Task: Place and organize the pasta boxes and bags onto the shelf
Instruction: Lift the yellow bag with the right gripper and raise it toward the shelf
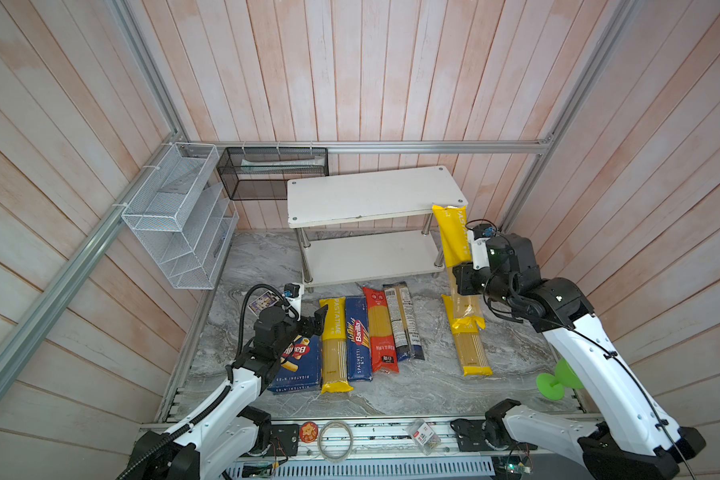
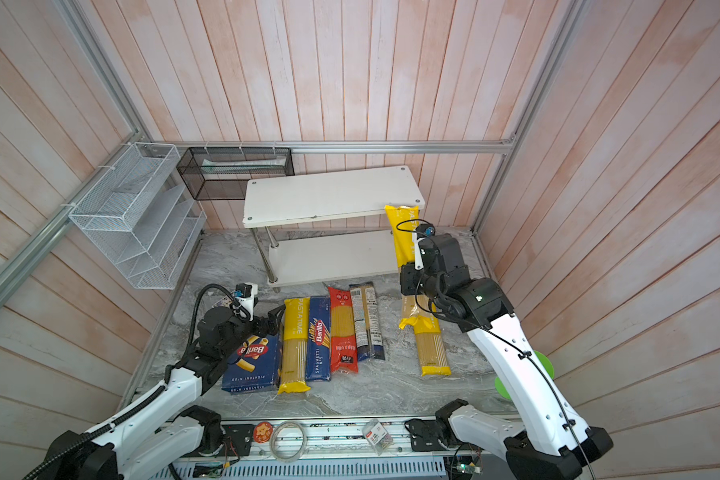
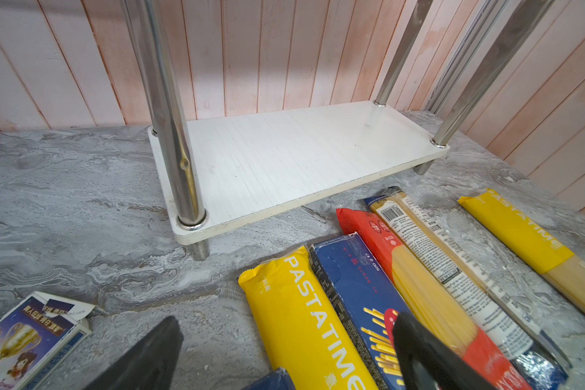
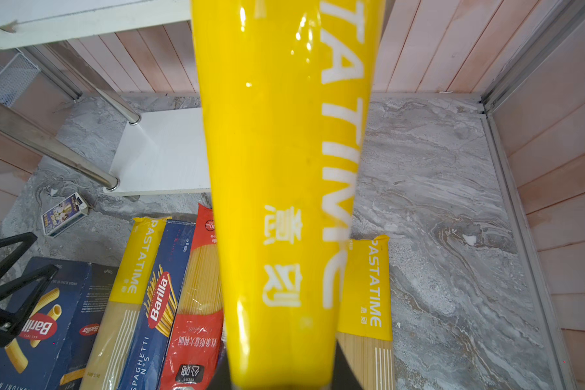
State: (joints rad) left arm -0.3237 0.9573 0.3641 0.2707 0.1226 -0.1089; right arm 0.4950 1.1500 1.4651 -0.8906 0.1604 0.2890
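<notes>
The right fingers (image 1: pixel 463 280) are clamping a yellow PASTATIME bag (image 1: pixel 449 237), holding it steeply tilted with its upper end at the right front corner of the shelf (image 1: pixel 371 195) top board; the left fingers (image 3: pixel 426 354) are standing apart above the rigatoni box (image 1: pixel 304 370); the spaghetti box (image 1: pixel 358 340) is lying flat on the bench (image 1: pixel 516 353) before the shelf, between a second yellow bag (image 1: pixel 334 345) and the red bag (image 1: pixel 381 332).

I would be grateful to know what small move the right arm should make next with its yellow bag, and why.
Probably raise the yellow bag higher and farther back, by the right end of the top board of the shelf. The right gripper is shut on it, raised by that board's right end, and both boards are bare.
</notes>
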